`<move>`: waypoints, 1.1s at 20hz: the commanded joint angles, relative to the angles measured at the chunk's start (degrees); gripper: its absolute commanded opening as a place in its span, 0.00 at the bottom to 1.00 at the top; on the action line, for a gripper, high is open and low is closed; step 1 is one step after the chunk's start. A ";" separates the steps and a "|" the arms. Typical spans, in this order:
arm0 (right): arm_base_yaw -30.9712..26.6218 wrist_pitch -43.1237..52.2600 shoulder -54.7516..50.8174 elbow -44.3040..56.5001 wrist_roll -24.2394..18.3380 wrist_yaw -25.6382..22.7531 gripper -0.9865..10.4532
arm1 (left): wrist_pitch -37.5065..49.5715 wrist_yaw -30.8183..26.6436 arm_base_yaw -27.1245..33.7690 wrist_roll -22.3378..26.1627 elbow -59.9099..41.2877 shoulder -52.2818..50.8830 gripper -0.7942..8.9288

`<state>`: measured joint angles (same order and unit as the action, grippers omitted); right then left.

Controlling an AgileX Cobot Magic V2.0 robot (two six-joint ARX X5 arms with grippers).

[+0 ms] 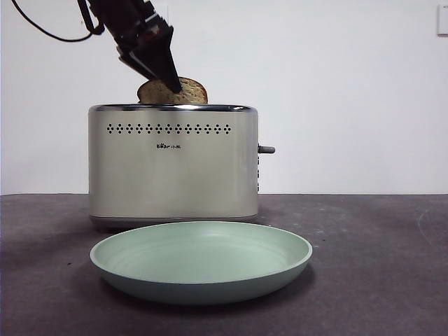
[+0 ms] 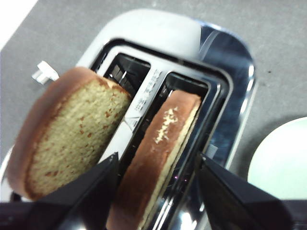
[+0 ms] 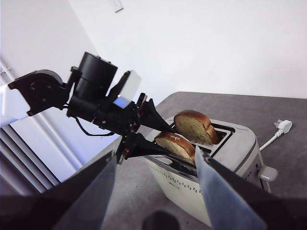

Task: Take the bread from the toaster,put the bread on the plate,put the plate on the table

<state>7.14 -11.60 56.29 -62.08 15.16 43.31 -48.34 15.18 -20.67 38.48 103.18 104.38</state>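
Above the boxy cream-beige toaster with the chrome top rim, the left gripper is reaching down with its two black jaws spread apart, straddling the slice of bread with the dark brown crust that is standing in one slot. Neither jaw appears to be touching the crust; in the left wrist view a gap is showing on each side, so the slice is not clamped. A second slice with a tan speckled crumb is leaning out of the other slot, just beside one jaw. The round pale mint-green plate is sitting on the dark grey matte table directly in front of the toaster, with nothing on it.

The right gripper is waiting off to the side, its jaws open, looking across at the toaster and the working arm.

Judging by its look, the bread is light, soft and easily crushed, with a crust somewhat firmer than the crumb. Closing across the flat faces near the domed top seems the safest hold, with gentle pressure so the slice is neither dented nor torn. A straight upward lift should keep it from snagging on the slot's edge or nudging its neighbour.
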 commanded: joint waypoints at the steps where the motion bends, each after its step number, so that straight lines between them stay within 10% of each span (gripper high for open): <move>1: 0.11 0.35 -0.04 -0.22 -0.37 -0.15 0.33 | 0.17 0.13 0.17 0.59 -0.15 1.51 0.22; 9: 0.11 -2.86 0.13 -0.22 -1.66 -0.20 0.25 | -4.55 -1.84 -0.98 -0.04 9.40 -1.60 0.07; 16: 0.15 -16.11 2.82 -0.22 -8.24 -1.44 0.25 | -18.93 -1.18 -4.31 -16.48 24.70 -8.85 0.07; 22: 3.06 -27.45 9.16 -0.20 -14.27 -7.04 0.25 | -31.63 -1.86 -7.26 -20.87 23.74 -16.09 0.08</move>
<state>9.63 -38.83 64.64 -62.13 3.44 36.67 -76.69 13.08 -27.44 19.11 127.48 89.12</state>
